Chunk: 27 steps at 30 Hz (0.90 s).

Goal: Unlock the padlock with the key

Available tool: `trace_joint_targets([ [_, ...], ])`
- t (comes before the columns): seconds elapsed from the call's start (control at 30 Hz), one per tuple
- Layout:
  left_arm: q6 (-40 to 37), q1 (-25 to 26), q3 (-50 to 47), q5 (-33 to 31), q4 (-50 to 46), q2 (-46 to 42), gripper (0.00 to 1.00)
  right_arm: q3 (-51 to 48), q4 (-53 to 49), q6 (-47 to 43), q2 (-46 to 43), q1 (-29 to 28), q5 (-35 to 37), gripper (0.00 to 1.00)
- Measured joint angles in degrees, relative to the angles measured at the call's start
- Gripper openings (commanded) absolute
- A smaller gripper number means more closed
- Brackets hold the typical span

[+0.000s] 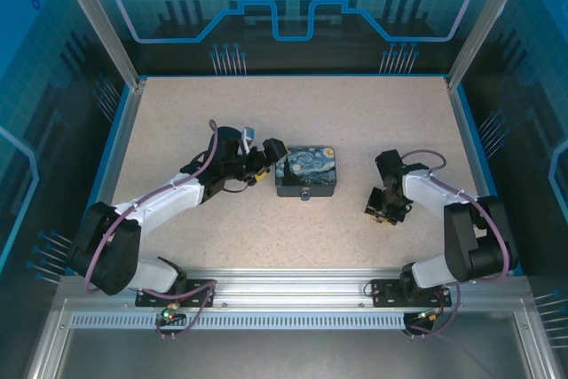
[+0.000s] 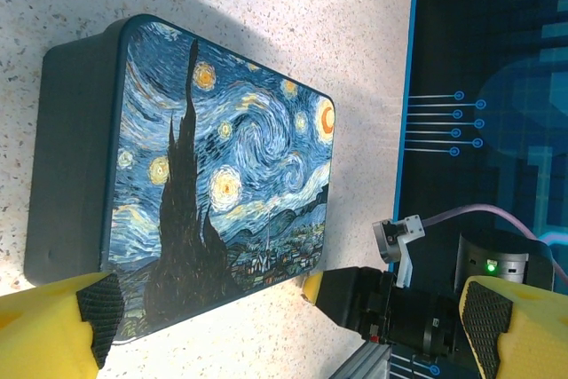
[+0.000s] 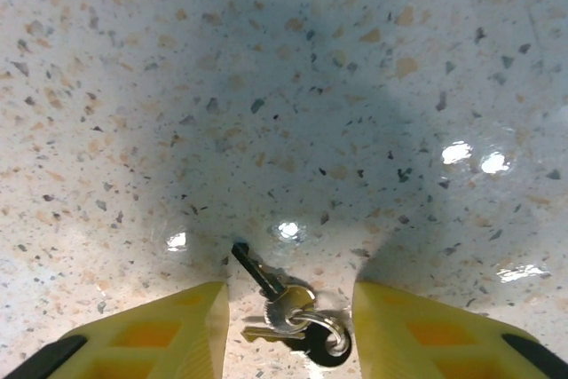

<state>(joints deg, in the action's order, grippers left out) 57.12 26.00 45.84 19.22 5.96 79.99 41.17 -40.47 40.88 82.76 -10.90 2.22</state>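
Key [image 3: 256,270] lies flat on the table [image 3: 284,86], right btwn the right gripper [image 3: 293,330] fingers, on a ring [image 3: 324,335] w/ a silver key [image 3: 286,301]. Blade axis slants fwd, away from the claw, leaning to the view's left; ring end sits nearest the palm. Right claw is partly open, straddling the bunch, gripping nothing. Right arm is the near one, so you'd prob close on the ring end. Left gripper [image 1: 266,159] is spread and also empty, just beside the painted box [image 1: 306,170]. Small nub [image 1: 304,194] on the box's near side: can't tell if that's the padlock.
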Motion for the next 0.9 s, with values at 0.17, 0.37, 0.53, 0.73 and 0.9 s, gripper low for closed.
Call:
trace_joint_targets([
  [0.17, 0.0, 0.0, 0.0, 0.2, 0.37, 0.57, 0.99, 0.0, -0.11, 0.24, 0.0, -1.01, 1.27, 0.34],
  [0.37, 0.02, 0.0, 0.0, 0.2, 0.44, 0.66, 0.99, 0.0, -0.28, 1.09, 0.13, -2.62, 2.34, 0.2],
  [0.53, 0.02, 0.0, -0.02, 0.22, 0.5, 0.66, 0.99, 0.0, -0.07, 1.73, 0.11, -3.93, 1.55, 0.2],
  [0.73, 0.5, 0.0, -0.33, 0.24, 0.85, 0.66, 0.99, -0.11, 0.11, 2.21, 0.09, -4.57, 0.66, 0.2],
  [0.9, 0.94, 0.0, -0.39, 0.63, 0.85, 0.66, 0.99, -0.26, 0.22, 2.51, -0.09, -4.72, 0.46, 0.0],
])
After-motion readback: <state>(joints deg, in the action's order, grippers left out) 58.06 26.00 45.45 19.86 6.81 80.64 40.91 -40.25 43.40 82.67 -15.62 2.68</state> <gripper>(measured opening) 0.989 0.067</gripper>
